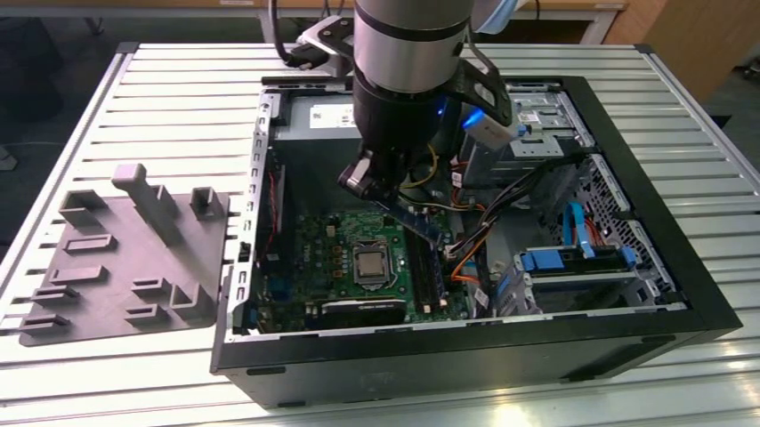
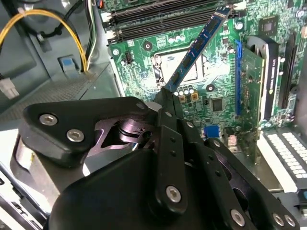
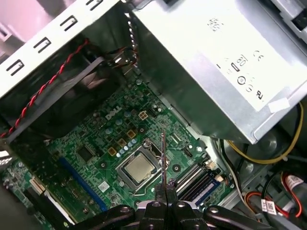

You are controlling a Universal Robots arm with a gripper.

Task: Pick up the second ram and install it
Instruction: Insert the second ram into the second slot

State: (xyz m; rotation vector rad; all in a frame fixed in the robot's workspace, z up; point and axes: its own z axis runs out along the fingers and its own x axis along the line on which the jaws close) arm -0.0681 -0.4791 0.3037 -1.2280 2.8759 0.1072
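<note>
**Bench and case.** A slatted metal bench [image 1: 178, 98] is carrying an open black computer case [image 1: 475, 342], lying on its side at the centre of the exterior view. A grey moulded fixture [image 1: 119, 267] is resting on the bench at the exterior view's left, just beside the case.

**Arm and end effector.** The arm is reaching down into the case from the upper centre of the exterior view. The end effector [image 1: 377, 189] is closed and pinching one end of the second ram [image 1: 416, 224]. In both wrist views the end effector [image 2: 169, 98] [image 3: 164, 191] is clamping the stick between its two fingertips.

**Second ram.** The stick is hanging clear of the grey fixture, inside the case and above the green motherboard [image 1: 344, 240]. It is tilted, sloping from the fingertips down towards the exterior view's right. In the second wrist view the second ram [image 2: 199, 45] is crossing in front of the processor socket, and its free end is reaching the black memory slots [image 2: 144, 17]. Whether it is touching a slot cannot be told. In the first wrist view the second ram [image 3: 163, 158] is showing edge-on, beside the processor socket [image 3: 139, 168] and the memory slots [image 3: 196, 179].

**Surroundings.** A silver power supply [image 3: 216, 72] is sitting beyond the motherboard. An expansion card [image 2: 252, 86] is standing upright in its slot.
</note>
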